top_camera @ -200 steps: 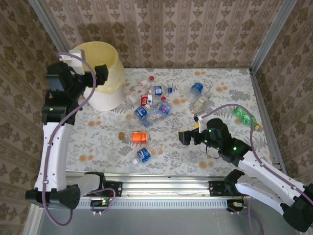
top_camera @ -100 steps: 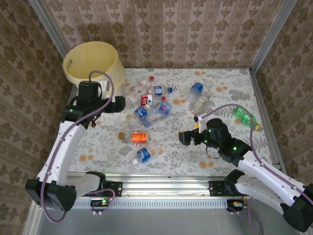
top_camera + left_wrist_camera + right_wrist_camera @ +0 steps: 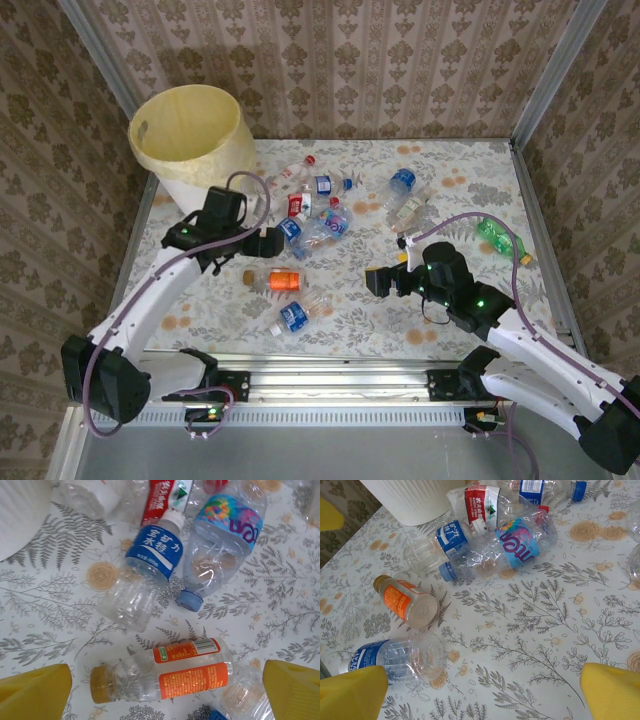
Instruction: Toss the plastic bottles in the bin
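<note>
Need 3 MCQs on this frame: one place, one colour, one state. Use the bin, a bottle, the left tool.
1. Where does the bin stand? A) far left corner of the table B) far right corner C) between the arm bases
2. Label colour of the bottle under the left tool? A) green B) orange C) black
3. State of the left tool? A) open, empty B) shut on a bottle C) shut on the bin's rim
Key: 1A, the top view shows it at the far left corner; 2B, the left wrist view shows orange label panels; 3A, its yellow fingers stand wide apart, the bottle lying free.
</note>
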You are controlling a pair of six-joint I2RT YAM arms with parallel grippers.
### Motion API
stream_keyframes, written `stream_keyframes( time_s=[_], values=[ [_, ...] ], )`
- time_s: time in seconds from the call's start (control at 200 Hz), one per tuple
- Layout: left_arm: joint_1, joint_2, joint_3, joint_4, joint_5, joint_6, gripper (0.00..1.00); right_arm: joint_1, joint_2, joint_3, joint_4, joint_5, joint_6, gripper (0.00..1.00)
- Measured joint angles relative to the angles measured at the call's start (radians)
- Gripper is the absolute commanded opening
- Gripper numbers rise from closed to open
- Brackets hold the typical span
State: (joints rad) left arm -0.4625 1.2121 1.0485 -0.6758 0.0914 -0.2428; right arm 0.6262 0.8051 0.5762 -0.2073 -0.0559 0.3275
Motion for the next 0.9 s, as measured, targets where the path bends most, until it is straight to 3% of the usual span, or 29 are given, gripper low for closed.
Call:
stream_keyframes(
  time_s=[0.235,0.455,0.9],
  values=[
    [-0.060,0.237,0.087,-0.001,-0.057,0.061,0.95,0.000,0.000,0.000,0.000,0.000,0.011,1.00],
    [-0.060,0.428,0.208,-0.041,-0.151,0.106,0.90,0.000,-0.020,0.000,-0.003,0.000,0.013,1.00],
    [-0.012,0.595,0.303,-0.045,-0.192,0.140,0.81,0.000,-0.034,-0.004,-0.007,0.007,0.014,1.00]
  ],
)
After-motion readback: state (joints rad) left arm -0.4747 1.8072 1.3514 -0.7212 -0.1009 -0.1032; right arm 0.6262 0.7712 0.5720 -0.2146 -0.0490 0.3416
